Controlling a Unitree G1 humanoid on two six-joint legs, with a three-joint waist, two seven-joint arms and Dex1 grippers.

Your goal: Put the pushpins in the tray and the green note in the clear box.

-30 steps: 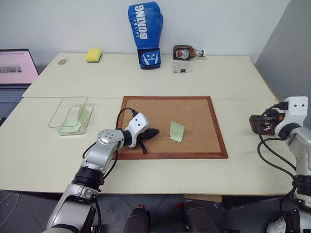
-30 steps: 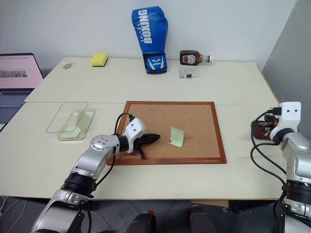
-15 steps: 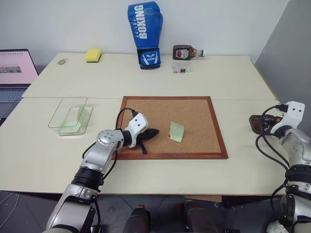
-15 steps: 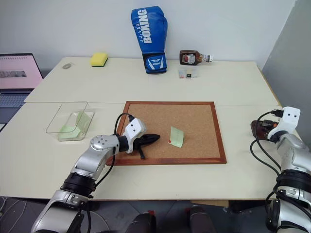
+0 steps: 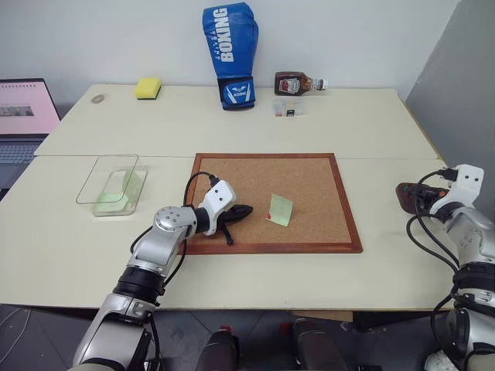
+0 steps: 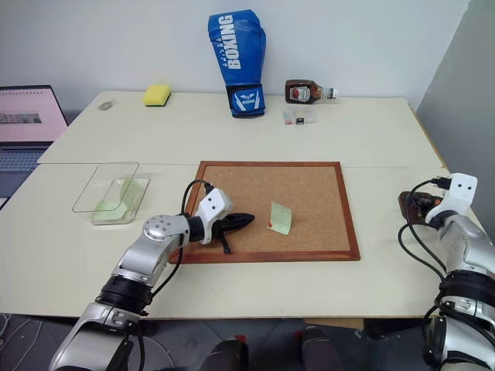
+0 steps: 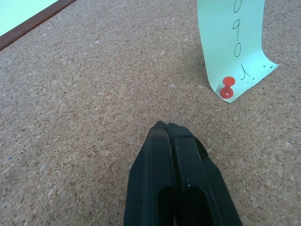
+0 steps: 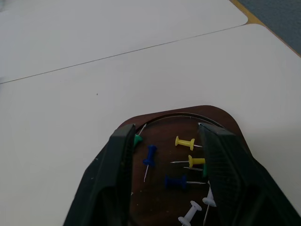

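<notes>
Left end effector (image 7: 167,127): fingers pressed together, empty, over the cork board (image 5: 309,179), short of the green note (image 5: 281,209). Note lies on the board, held at one corner by a red pushpin (image 7: 227,88). Right end effector (image 8: 165,134): fingers spread apart over the tray (image 8: 181,117) at the worktop's (image 5: 232,127) right edge; a green pushpin (image 8: 138,139) sits by one finger among blue, yellow and white pins. Clear box (image 5: 112,184) stands left of the board.

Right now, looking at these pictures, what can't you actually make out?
- The tray: its near part is hidden behind the right gripper in the right wrist view.
- The green note: its far end is cut off by the left wrist picture's edge.
- The red pushpin: a mere speck in the head views.
</notes>
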